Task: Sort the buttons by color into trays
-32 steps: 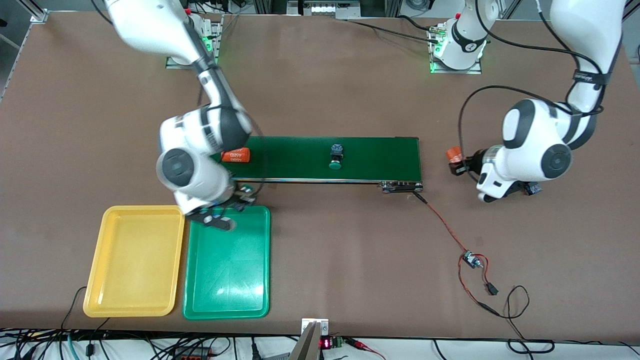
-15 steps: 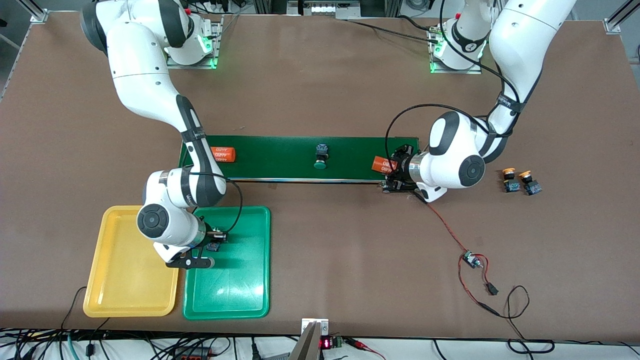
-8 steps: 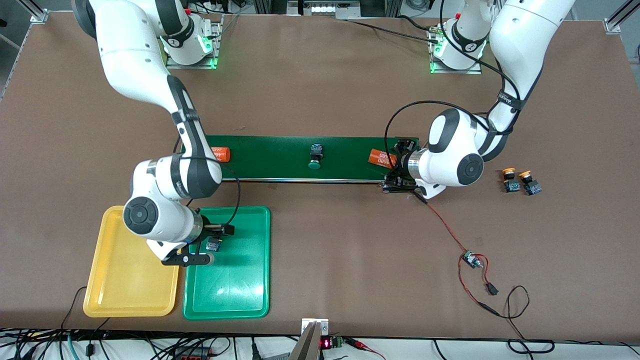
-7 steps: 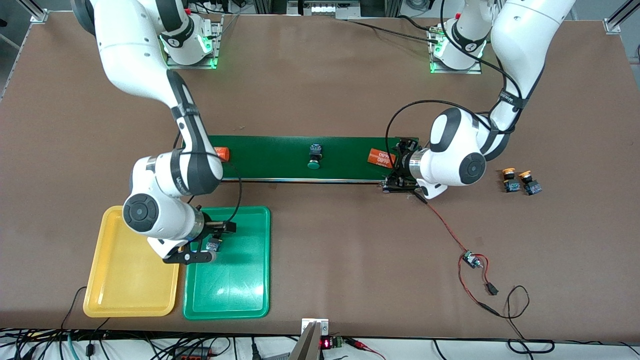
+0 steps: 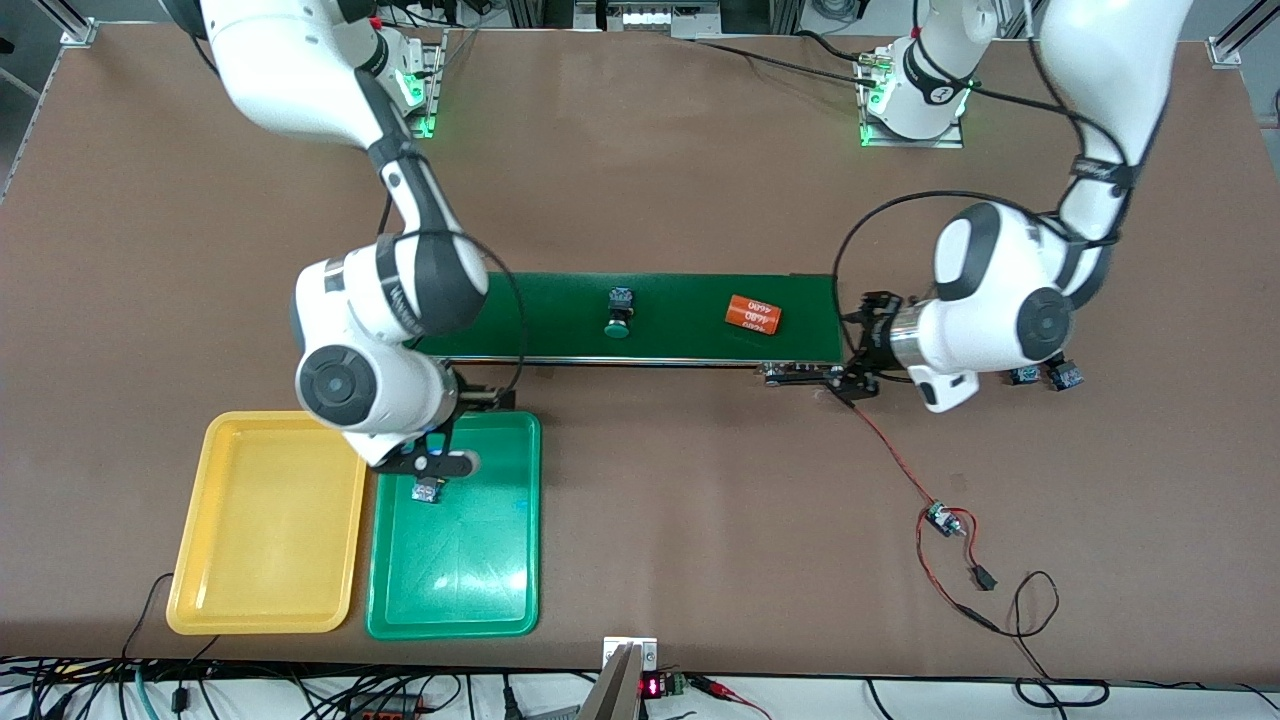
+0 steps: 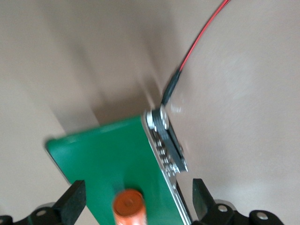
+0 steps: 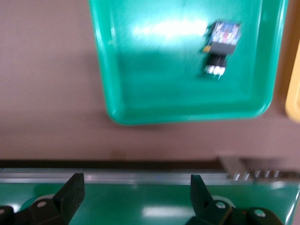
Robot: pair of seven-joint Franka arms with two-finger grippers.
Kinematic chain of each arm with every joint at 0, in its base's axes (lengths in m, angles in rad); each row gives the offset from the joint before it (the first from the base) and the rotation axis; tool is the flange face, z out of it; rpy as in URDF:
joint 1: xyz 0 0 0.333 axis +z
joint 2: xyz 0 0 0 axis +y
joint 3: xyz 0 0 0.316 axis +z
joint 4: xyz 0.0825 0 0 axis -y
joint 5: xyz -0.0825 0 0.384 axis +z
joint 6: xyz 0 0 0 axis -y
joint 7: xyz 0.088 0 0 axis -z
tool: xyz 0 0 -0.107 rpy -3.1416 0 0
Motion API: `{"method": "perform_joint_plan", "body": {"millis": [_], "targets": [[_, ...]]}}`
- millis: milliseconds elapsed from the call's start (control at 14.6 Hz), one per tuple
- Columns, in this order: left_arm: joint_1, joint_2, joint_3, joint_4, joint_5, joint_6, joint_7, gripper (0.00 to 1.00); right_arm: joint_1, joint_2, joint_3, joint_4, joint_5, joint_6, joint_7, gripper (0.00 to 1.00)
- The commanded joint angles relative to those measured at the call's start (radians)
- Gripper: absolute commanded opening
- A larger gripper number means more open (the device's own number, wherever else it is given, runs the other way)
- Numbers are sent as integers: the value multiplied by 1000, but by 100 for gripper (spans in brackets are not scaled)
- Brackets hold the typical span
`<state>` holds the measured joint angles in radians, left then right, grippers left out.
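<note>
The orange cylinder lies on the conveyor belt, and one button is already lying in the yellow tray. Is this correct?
Not quite. The orange cylinder does lie on the conveyor belt, but the button lies in the green tray, not the yellow tray, which holds nothing. The front view and the right wrist view both show this.

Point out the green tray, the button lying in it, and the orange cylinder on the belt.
green tray [image 5: 470,590]: front view, bare floor.
button [image 7: 221,37]: right wrist view, its body.
orange cylinder [image 5: 753,314]: front view, printed side.

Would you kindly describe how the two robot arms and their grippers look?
Both arms are glossy white with rounded shells, dark grey joint bands and a looping black cable. The right gripper and left gripper are black, with angular black fingers. Green lights glow at both bases.
</note>
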<state>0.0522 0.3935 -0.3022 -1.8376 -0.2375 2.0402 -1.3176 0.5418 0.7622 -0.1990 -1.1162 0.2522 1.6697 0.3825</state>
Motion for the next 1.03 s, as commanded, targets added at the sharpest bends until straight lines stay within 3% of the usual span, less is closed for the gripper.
{"method": "perform_joint_plan", "body": {"millis": [0,343,618,824,961], "targets": [[70,-33,0,4,59,-34,249,100,76,-90,-5,-120,-1,-5,93,100],[193,-30,5,-5,211,-34,728,100,187,-89,-7,-181,-18,65,217,100],[213,-5,37,-6,435,-28,1050,100,234,-87,-5,-237,-14,131,225,100],[235,45,81,-17,475,1,1242,100,277,-87,-7,-302,-14,189,249,100],[241,82,127,-46,477,92,1329,100,296,-87,-7,-341,-18,243,259,100]]}}
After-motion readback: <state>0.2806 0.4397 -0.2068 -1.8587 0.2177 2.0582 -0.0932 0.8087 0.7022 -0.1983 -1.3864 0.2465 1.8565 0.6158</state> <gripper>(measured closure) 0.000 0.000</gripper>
